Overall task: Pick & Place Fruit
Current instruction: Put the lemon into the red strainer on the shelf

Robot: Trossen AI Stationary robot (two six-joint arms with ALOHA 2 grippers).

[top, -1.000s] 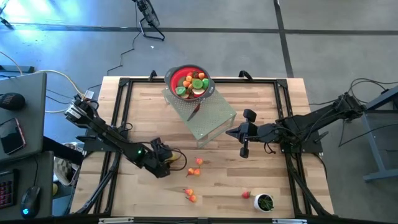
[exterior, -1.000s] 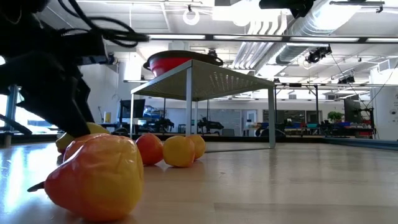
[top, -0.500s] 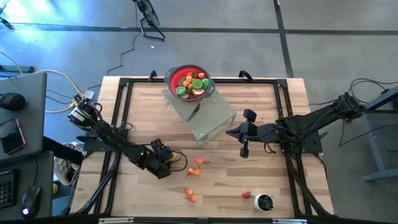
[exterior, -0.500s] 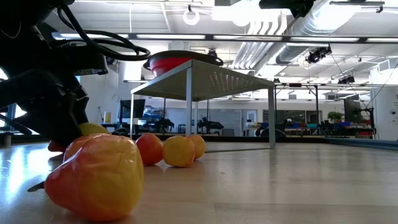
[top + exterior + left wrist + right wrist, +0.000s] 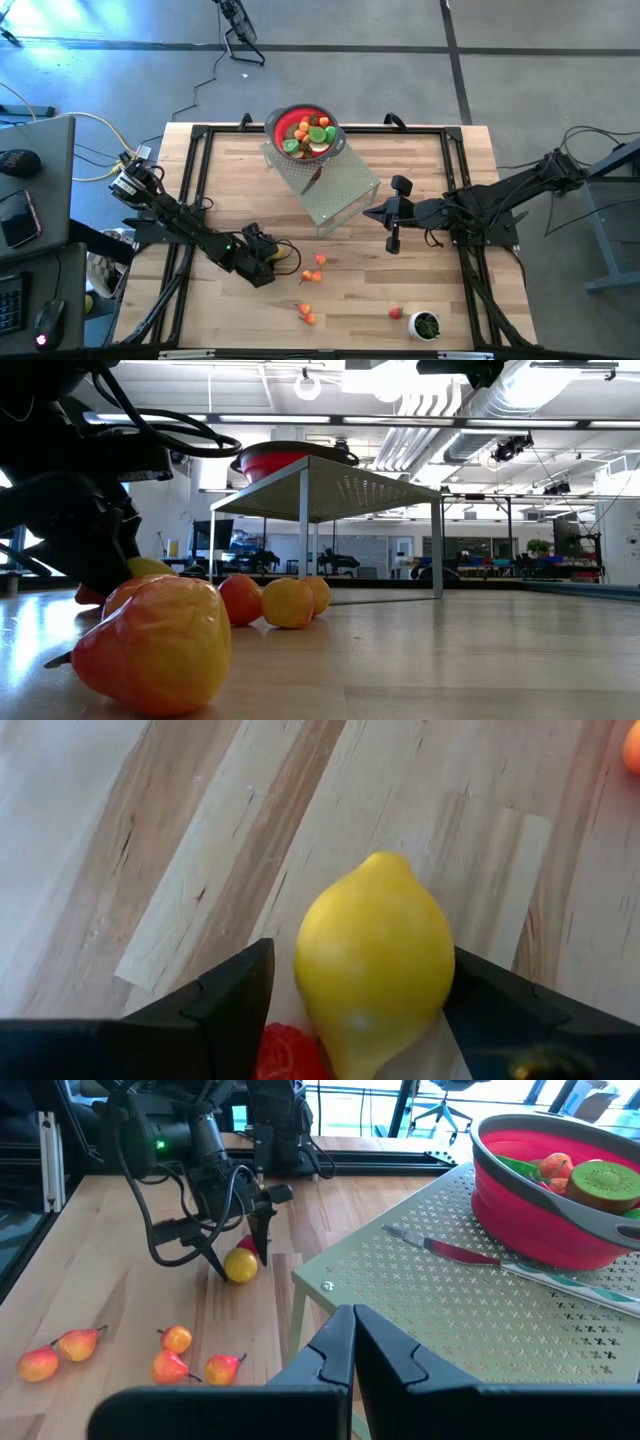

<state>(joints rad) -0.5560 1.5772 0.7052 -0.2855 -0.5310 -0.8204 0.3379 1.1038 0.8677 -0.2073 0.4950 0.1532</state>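
Straddling the yellow lemon (image 5: 372,960), left end effector (image 5: 270,257) has its fingers open, one either side, low on the surface (image 5: 420,290). Lemon's long axis runs along the fingers, tip pointing away. Red bowl (image 5: 306,133) sits well off on the perforated stand (image 5: 340,190); open surface between. Right end effector (image 5: 392,243) closed, idle, farther off.

Even, bright overhead light on the bench (image 5: 420,190) in the high view; blue tint on the floor at upper left. Low view: ceiling lamps (image 5: 308,384) glare white, left arm (image 5: 70,490) backlit to a near-black silhouette, nearest pear (image 5: 155,640) soft, probably too close for focus. Left wrist view: lemon (image 5: 375,960) sharp with a soft highlight. Right wrist view: daylight through the windows, red bowl (image 5: 560,1200) clear, thin shadows under the fruit.
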